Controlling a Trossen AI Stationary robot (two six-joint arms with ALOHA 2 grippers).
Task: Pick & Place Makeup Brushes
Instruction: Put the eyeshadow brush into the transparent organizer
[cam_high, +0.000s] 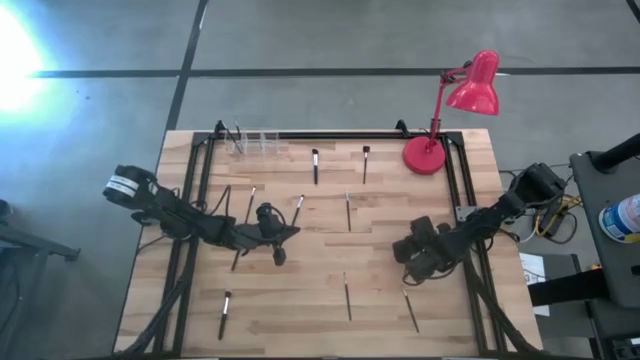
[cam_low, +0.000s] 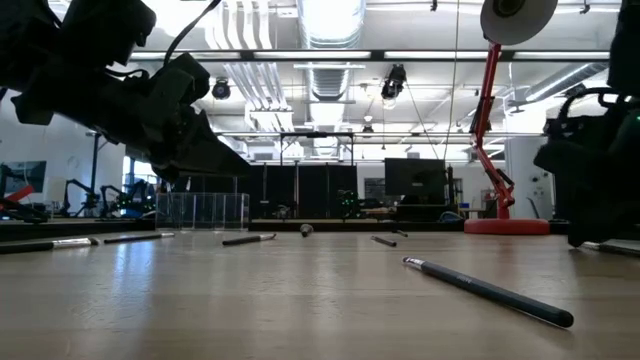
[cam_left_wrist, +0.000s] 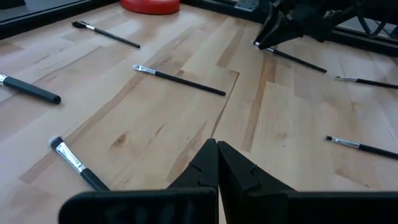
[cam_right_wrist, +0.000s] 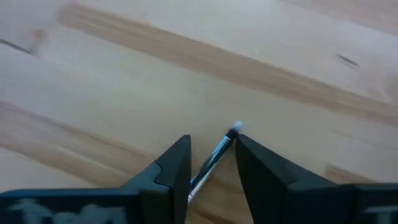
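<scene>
Several makeup brushes lie flat and scattered on the wooden table, among them one (cam_high: 315, 165) near the far edge, one (cam_high: 347, 300) near the near edge and one (cam_low: 490, 290) close to the low camera. My right gripper (cam_right_wrist: 211, 143) is open and low over the table's right half. Its fingers stand on either side of the bristle end of a brush (cam_right_wrist: 214, 158); whether they touch it I cannot tell. That brush's handle (cam_left_wrist: 292, 56) lies on the table. My left gripper (cam_left_wrist: 217, 155) is shut on nothing and hovers over the table's middle (cam_high: 285, 235), above a brush (cam_left_wrist: 74, 163).
A red desk lamp (cam_high: 455, 110) stands at the far right corner. A clear divided holder (cam_high: 250, 143) sits at the far edge, left of centre. A black frame (cam_high: 205, 180) runs along the table's sides. Brushes lie between the arms toward the near edge.
</scene>
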